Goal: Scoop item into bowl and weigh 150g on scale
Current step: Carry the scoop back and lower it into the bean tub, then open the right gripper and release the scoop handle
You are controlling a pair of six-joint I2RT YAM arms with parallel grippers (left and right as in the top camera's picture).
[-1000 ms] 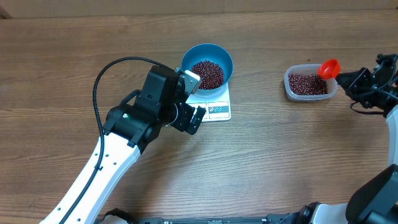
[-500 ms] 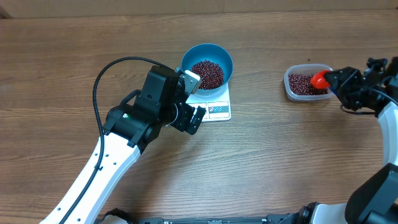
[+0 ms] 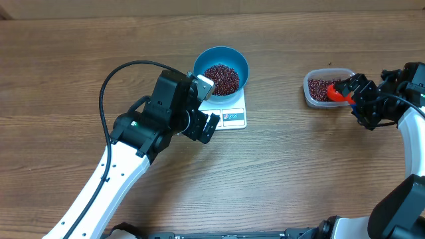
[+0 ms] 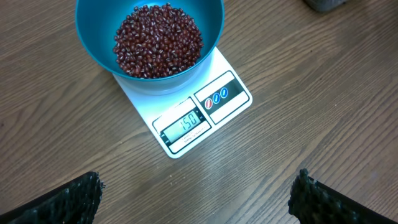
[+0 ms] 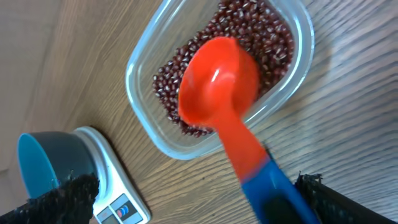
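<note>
The left tool hangs with its fingers apart, holding nothing. Ahead of it the beans fill the bowl on the scale, which reads 150. The right tool is spread too, with the scoop between its fingers and its head on the beans in the tub.

Scoop across beans in tub

White arm links, black wrist housing, looping black cable
</note>
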